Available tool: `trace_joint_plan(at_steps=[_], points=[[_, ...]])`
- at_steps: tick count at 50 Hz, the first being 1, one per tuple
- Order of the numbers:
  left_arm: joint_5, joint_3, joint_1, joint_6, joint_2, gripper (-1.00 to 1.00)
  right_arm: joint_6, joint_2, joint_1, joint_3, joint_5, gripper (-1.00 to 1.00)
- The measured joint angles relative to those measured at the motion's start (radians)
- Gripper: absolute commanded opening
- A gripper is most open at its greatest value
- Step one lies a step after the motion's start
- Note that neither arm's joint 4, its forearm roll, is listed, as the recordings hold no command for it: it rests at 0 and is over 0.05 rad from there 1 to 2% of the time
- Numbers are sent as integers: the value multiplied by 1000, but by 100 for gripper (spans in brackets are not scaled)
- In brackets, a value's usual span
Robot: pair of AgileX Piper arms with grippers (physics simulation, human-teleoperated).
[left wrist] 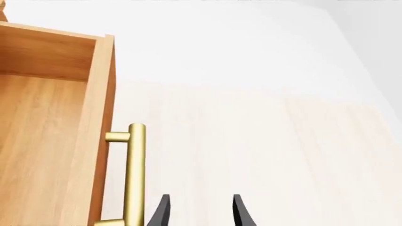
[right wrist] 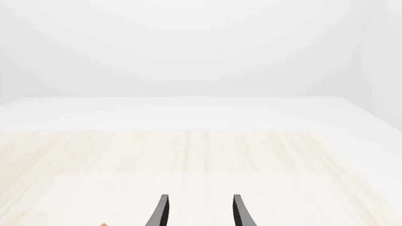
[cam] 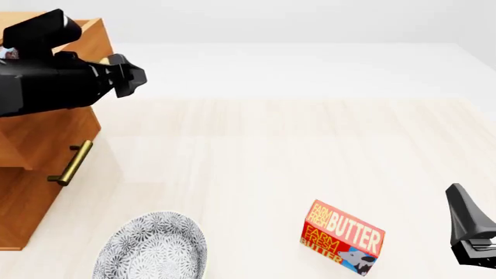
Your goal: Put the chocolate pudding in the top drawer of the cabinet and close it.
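Observation:
The chocolate pudding is out of view. The cabinet (cam: 35, 139) stands at the table's left edge. Its top drawer (left wrist: 44, 141) is pulled out, and the part of its inside that shows is bare wood. The drawer's brass handle (left wrist: 134, 174) lies just beside my left gripper (left wrist: 199, 213), which is open, holds nothing and does not touch the handle. In the front view the left gripper (cam: 133, 75) hovers high by the cabinet's top, and the arm hides much of it. My right gripper (right wrist: 199, 213) is open and empty, low at the table's right (cam: 463, 215).
A red-and-yellow butter box (cam: 342, 237) lies near the front, left of the right gripper. A grey patterned plate (cam: 151, 249) sits at the front left near the cabinet. The top drawer's brass handle (cam: 71, 163) shows below the left arm.

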Motion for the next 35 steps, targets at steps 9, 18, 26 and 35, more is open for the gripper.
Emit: trace_joint_plan(at_steps=[9, 18, 26, 35], points=[[-9, 7, 12, 1, -4, 100, 0, 0, 0, 0, 0, 100], [-11, 14, 25, 1, -8, 100, 0, 0, 0, 0, 0, 100], [-14, 20, 33, 1, -10, 100, 0, 0, 0, 0, 0, 100], [-16, 23, 38, 0, -11, 100, 0, 0, 0, 0, 0, 100]])
